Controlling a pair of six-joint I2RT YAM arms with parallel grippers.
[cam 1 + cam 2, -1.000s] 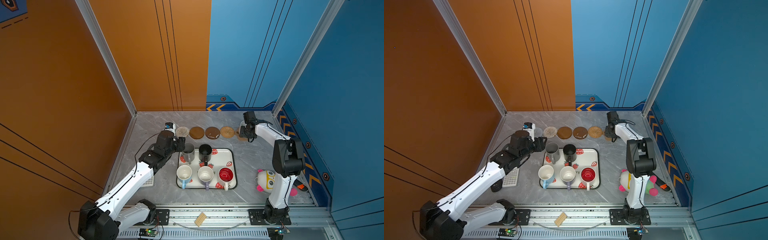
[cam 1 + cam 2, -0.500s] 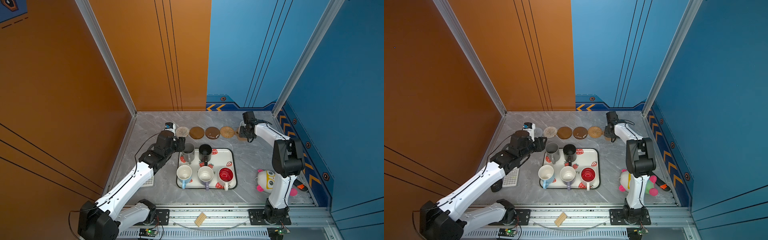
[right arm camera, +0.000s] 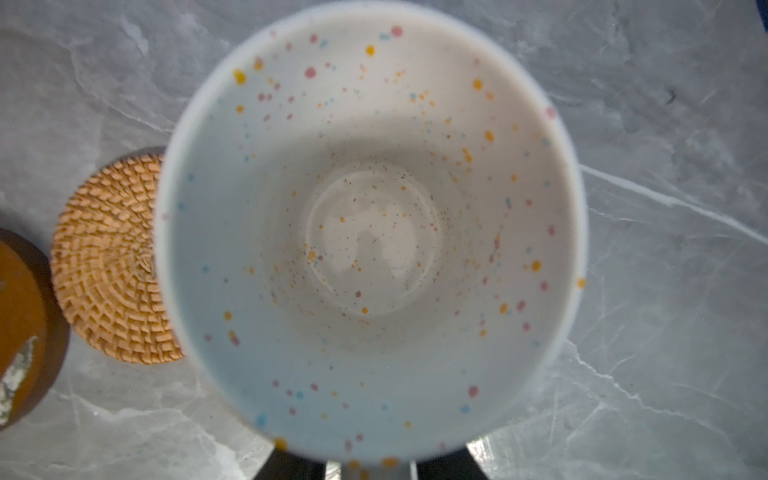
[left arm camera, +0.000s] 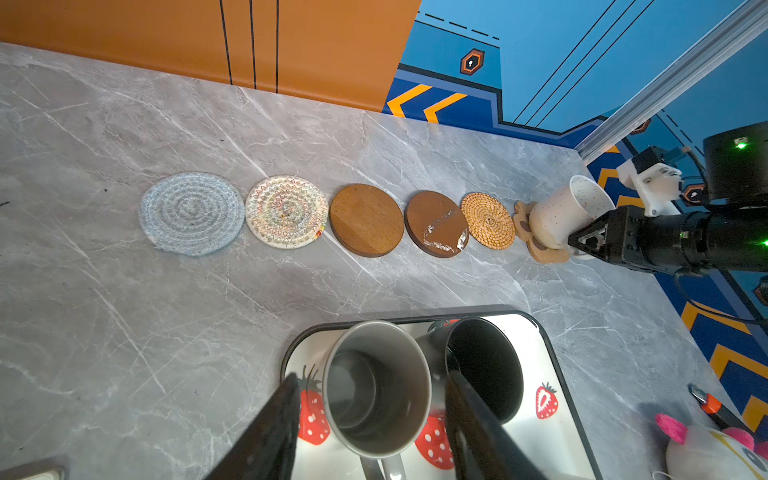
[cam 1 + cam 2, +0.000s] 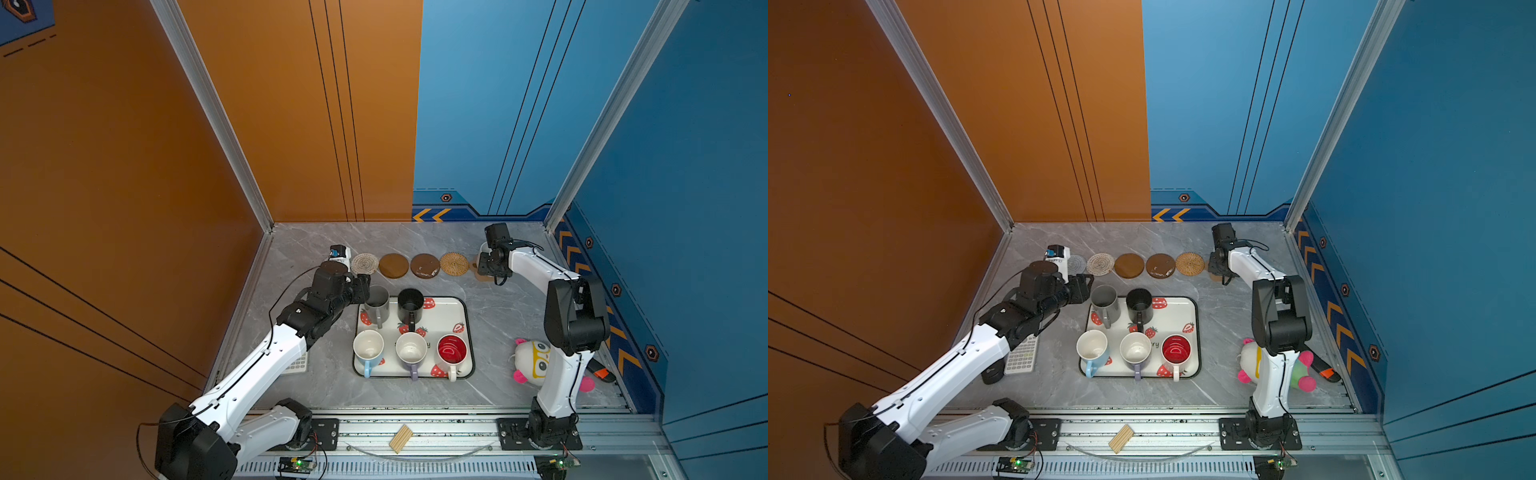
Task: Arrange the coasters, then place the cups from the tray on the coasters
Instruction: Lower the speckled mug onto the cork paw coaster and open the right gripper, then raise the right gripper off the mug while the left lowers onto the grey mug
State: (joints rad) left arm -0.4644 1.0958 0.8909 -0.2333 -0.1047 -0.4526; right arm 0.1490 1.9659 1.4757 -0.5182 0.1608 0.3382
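Tabletop (image 5: 498, 316): grey marble, and all the action sits between the middle and the far edge.
Tray (image 5: 446, 312): strawberry print, mid-tabletop toward the near edge, five mugs aboard.
Tall grey mug (image 4: 376, 386): upright in the tray's far left corner, handle toward the near edge.
Black mug (image 5: 410, 305): just beside it on the tray's far edge.
White mugs: the blue-sided mug (image 5: 368, 347), lilac-sided mug (image 5: 410, 347) and red-lined mug (image 5: 452, 348) line the tray's near edge from left to right.
Speckled mug (image 4: 569, 212): off the tray, upright on the paw-print coaster (image 4: 540, 251) near the tabletop's far right corner.
Left pincer (image 4: 370, 379): fingers spread wide, up in the air short of the tall grey mug, with a sliver of tray showing on both sides. Nothing is gripped.
Right pincer (image 4: 577, 242): down at the speckled mug's handle, fingers parted a little, with thin strips of light between them and the handle. No squeeze on it.
Coasters: one row along the far edge. From left to right it runs grey woven coaster (image 4: 192, 212), cream woven coaster (image 5: 364, 263), first wooden disc (image 5: 393, 266), second wooden disc (image 5: 424, 265), rattan coaster (image 5: 454, 263), then the paw-print coaster. Only that last one carries a mug.
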